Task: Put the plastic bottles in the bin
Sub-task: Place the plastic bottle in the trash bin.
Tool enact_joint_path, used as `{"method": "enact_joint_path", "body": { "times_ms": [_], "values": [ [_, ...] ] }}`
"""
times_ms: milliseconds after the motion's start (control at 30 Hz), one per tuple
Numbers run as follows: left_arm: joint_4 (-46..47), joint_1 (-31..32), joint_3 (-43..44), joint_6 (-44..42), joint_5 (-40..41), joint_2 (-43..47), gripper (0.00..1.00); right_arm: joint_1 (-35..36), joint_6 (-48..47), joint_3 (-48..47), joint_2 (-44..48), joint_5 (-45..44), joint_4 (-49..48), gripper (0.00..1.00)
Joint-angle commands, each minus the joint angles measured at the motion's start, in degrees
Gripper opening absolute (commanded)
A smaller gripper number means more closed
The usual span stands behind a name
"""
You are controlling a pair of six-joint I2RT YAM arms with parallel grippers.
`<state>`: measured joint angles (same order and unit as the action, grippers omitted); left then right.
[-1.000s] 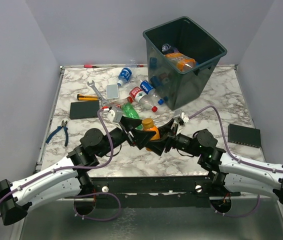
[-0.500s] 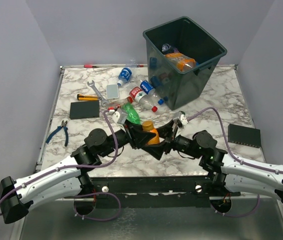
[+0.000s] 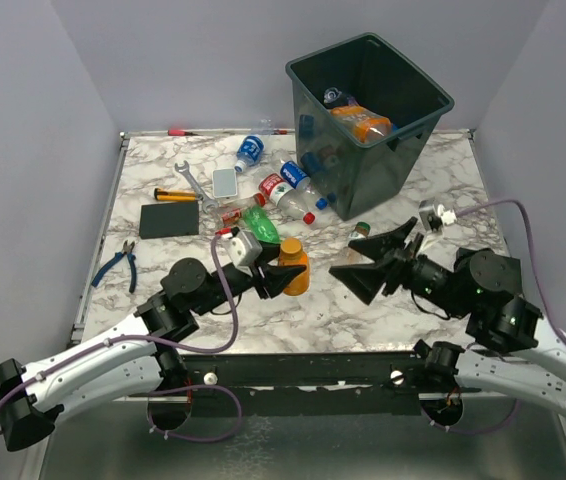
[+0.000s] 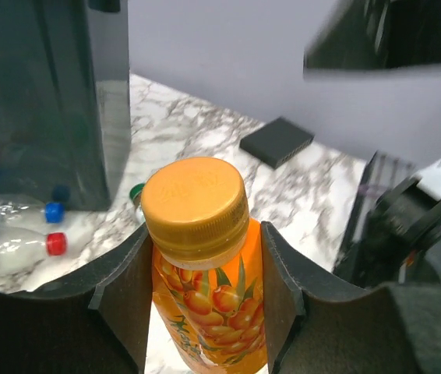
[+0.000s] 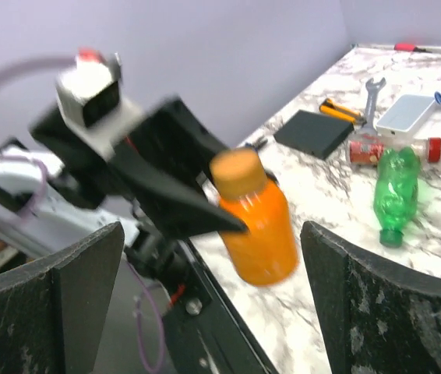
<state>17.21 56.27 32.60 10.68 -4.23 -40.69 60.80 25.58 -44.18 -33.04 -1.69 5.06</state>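
Standing upright in left hand: orange bottle, fruit-print label.

One orange bottle, orange-capped, is standing upright, apart from the rest. One green bottle and clear bottles are lying sideways beside the bin, which is standing upright and holding several more bottles.

No txt I can read anywhere. Orange bottle: its label shows only pics of orange berries + green leaves, no legible words. Its cap has faint embossing, can't make it out. On the table, red-label bottle, blue-label bottle and second blue-label bottle carry white marks, too small to read.
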Motion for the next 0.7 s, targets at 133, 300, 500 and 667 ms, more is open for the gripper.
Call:
{"method": "enact_joint_path", "body": {
  "times_ms": [133, 300, 500, 667],
  "values": [
    [4.7, 0.7, -4.2, -21.4, -5.5, -3.2, 0.17, 0.4, 6.6, -20.7, -21.3, -5.5, 19.3, 0.89],
    [7.3, 1.9, -4.8, -21.7, -3.1, -4.2, 0.16, 0.4, 6.9, -23.7, -27.3, -6.4, 20.9, 0.82],
    [7.2, 2.8, -4.3, -20.4, -1.7, -4.4, 0.14, 0.4, 7.3, -24.4, -31.9, -9.3, 22.3, 0.78],
    [7.2, 3.0, -4.3, -19.7, -1.3, -3.8, 0.12, 0.4, 6.8, -24.2, -32.9, -11.1, 22.3, 0.64]
  ]
}}
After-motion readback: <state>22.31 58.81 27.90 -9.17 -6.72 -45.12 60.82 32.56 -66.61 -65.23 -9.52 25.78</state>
